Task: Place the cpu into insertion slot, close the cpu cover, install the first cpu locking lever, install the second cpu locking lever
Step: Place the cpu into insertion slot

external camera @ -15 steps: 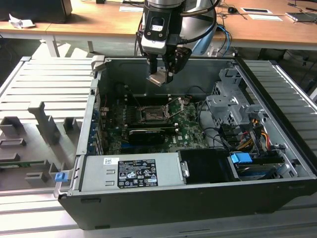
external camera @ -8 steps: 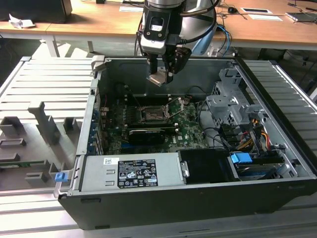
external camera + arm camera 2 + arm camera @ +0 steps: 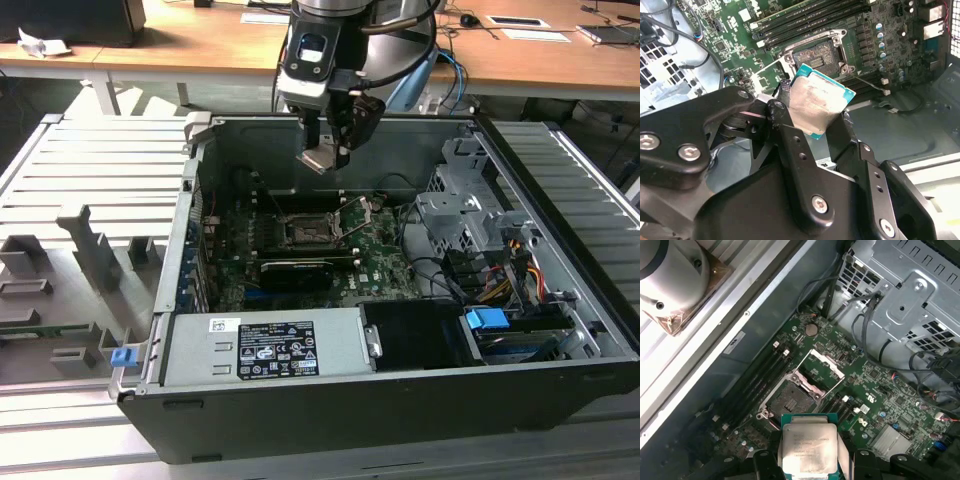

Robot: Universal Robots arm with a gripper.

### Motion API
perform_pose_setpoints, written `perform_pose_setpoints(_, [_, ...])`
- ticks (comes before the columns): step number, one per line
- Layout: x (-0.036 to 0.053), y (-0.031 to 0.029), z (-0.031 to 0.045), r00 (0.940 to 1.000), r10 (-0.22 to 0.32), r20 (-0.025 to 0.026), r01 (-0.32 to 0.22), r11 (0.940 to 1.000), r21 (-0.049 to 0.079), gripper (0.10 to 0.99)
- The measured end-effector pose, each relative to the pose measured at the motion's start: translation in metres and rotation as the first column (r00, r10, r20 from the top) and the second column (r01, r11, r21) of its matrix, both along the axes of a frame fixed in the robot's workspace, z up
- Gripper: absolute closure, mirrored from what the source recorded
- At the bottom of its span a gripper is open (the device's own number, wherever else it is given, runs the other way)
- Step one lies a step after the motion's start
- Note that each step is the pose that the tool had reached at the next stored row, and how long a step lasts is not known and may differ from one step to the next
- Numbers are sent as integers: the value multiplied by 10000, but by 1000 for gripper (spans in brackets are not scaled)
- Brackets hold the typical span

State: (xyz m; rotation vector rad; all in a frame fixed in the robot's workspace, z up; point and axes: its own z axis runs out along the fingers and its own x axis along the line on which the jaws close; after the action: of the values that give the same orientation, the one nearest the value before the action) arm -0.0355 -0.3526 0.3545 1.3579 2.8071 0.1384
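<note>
Hovering above the open computer case (image 3: 400, 430), the cpu (image 3: 810, 447) is held clamped in the end effector (image 3: 328, 152), well apart from the bare insertion slot (image 3: 790, 401), whose cpu cover (image 3: 824, 369) is raised.

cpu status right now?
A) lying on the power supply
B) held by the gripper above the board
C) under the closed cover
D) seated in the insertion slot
B: the cpu is clamped in the gripper above the motherboard, and the insertion slot is bare.
</note>
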Motion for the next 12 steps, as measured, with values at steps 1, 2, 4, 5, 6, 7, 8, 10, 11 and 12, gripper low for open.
perform_pose_setpoints(1, [0, 0, 0, 10000, -68, 0, 68, 10000, -1, 557])
perform_pose_setpoints(2, [0, 0, 0, 9999, -154, 0, 154, 9999, 0, 557])
perform_pose_setpoints(4, [0, 0, 0, 9996, -297, 0, 297, 9996, 0, 557])
perform_pose_setpoints(5, [0, 0, 0, 9993, -367, 0, 367, 9993, -1, 557])
perform_pose_setpoints(6, [0, 0, 0, 9989, -460, 0, 460, 9989, 0, 557])
perform_pose_setpoints(7, [0, 0, 0, 9983, -586, 0, 586, 9983, -1, 557])
perform_pose_setpoints(8, [0, 0, -1, 9979, -642, 0, 642, 9979, -1, 557])
perform_pose_setpoints(10, [0, 0, -1, 9972, -745, 0, 745, 9972, 0, 557])
perform_pose_setpoints(11, [0, 0, -1, 9967, -807, 0, 807, 9967, -1, 557])
perform_pose_setpoints(12, [0, 0, -1, 9963, -856, 0, 856, 9963, -1, 557])
